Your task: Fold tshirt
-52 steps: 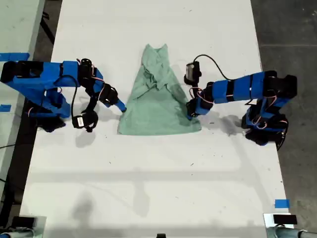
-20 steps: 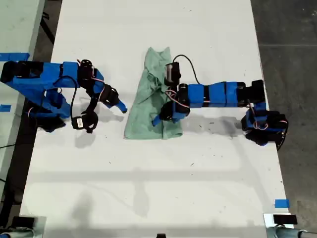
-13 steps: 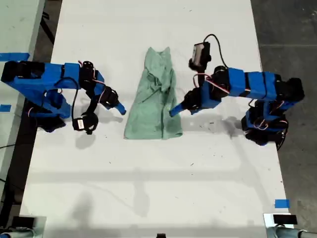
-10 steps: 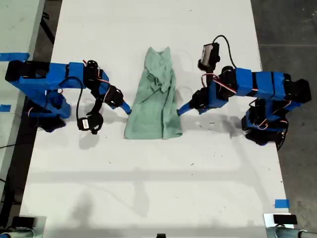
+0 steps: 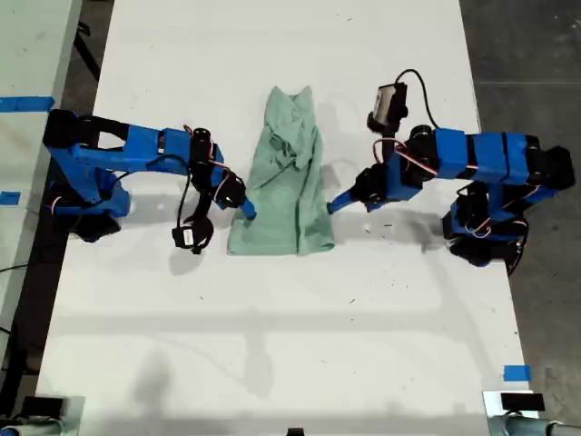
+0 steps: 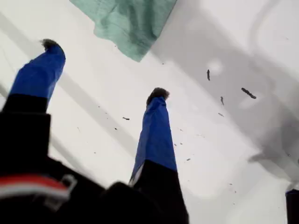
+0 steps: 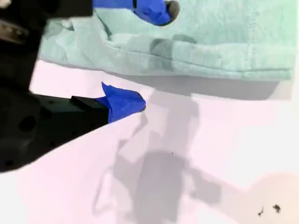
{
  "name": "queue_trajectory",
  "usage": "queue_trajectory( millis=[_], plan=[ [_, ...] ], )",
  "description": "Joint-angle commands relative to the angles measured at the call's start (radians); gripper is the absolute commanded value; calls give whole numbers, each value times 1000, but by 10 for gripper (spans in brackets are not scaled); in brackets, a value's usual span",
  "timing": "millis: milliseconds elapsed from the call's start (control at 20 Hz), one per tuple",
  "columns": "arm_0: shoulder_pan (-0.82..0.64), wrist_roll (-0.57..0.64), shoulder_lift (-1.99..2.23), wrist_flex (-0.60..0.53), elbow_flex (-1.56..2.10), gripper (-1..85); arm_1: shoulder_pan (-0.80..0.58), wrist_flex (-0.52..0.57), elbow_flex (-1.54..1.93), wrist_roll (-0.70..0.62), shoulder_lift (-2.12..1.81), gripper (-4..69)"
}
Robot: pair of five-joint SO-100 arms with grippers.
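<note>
Straddling the tshirt (image 7: 210, 32) edge, my second claw (image 7: 149, 55) gapes wide; a shallow pinch could drag the fold apart. My first claw (image 6: 103, 69) hangs open, empty.

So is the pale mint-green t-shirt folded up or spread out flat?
Partly folded: the pale mint-green t-shirt lies as a narrow strip, one side doubled over the other.

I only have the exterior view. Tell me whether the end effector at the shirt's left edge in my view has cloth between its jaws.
Observer: The second wrist view shows the second end effector open. One finger is over the shirt, the other is off the cloth, over bare table.
Operator: Now report the other one.
Observer: The first wrist view shows the first end effector open and empty. The shirt's corner lies ahead of its fingertips, not touching them.
</note>
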State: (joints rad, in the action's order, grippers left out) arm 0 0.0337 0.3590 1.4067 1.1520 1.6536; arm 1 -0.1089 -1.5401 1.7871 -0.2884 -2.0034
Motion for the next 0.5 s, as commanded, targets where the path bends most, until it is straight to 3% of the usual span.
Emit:
queue_trajectory(
  millis=[0,100,200,350,450],
  plan=[
    [0,-15,-52,-74,-23,213,23,21,-5,17,-63,331],
    [-5,-31,-112,-109,-18,173,31,20,0,25,-78,330],
    [-6,-41,-147,-163,-2,73,38,14,17,34,-98,329],
    [-8,-46,-196,-278,43,8,46,2,40,48,-137,327],
    [-2,-81,-199,-284,46,0,51,-3,52,54,-155,327]
  ],
)
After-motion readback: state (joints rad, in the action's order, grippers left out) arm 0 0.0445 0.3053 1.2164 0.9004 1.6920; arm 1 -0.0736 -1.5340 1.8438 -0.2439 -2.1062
